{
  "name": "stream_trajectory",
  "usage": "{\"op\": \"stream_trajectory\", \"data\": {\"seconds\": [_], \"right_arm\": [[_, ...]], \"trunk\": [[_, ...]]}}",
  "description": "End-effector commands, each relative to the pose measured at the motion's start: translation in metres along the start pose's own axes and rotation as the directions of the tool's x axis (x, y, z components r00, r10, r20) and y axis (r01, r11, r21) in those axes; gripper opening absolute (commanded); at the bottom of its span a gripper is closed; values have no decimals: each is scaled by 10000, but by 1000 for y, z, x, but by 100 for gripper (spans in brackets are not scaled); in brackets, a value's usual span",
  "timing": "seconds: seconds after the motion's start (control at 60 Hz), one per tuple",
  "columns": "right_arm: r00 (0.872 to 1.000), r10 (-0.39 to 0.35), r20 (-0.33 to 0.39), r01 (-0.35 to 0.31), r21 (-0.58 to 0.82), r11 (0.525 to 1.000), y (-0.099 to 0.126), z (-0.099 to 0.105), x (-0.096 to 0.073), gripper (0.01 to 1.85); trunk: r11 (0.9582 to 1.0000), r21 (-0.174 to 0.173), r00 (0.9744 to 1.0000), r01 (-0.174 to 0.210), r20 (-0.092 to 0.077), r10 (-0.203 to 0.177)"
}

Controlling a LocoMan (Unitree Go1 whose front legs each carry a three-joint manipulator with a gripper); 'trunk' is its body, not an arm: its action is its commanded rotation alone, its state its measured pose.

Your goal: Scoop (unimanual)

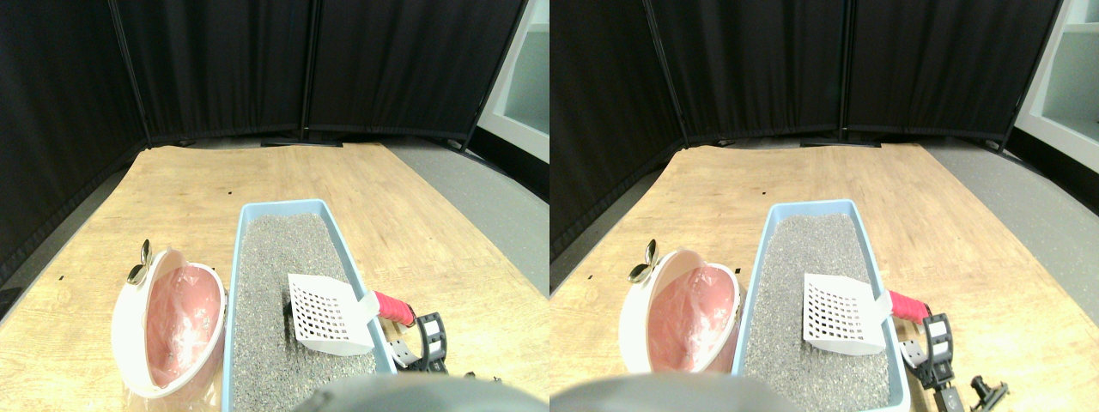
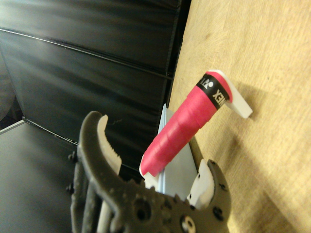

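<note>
- The scoop (image 1: 330, 313) is of white plastic, with a flat square blade pierced by a grid of small square holes; its handle (image 1: 393, 307) is round and thick, wrapped in a pink-red tape with a black band near its end.
- The blade lies on the grey, grainy litter (image 1: 279, 257) inside the litter box (image 1: 292, 209), a long light-blue plastic tray with a thin rim.
- The long axis of the scoop goes across the box: the blade points to the inside, and the handle goes out over the right wall, a little upward.
- The right gripper (image 1: 427, 341) is dark, with toothed pale pads; it is just beside the handle's end. In the wrist view its jaws are spread, and the handle stands between them without touching.
- A white oval bin (image 1: 169, 322) with a wrinkled pink bag stands just left of the box, on the pale wooden board (image 1: 197, 180).
</note>
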Motion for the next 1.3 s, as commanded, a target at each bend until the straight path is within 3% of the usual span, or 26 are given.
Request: {"op": "stream_trajectory", "data": {"seconds": [0.017,0.383,0.583,1.3], "right_arm": [[9993,-42,366,39,79,10000,0,0,5,83],[9989,-365,304,360,176,9992,-5,-15,21,79],[9959,-872,-238,880,328,9956,-7,-19,31,83],[9942,-870,-628,924,886,9918,-13,-33,53,80]], "trunk": [[9996,-272,10000,-31,-71,29],[9997,-251,9999,36,-125,-39],[9996,-274,9998,34,-174,-39],[9996,-276,9997,52,-228,-58]]}}
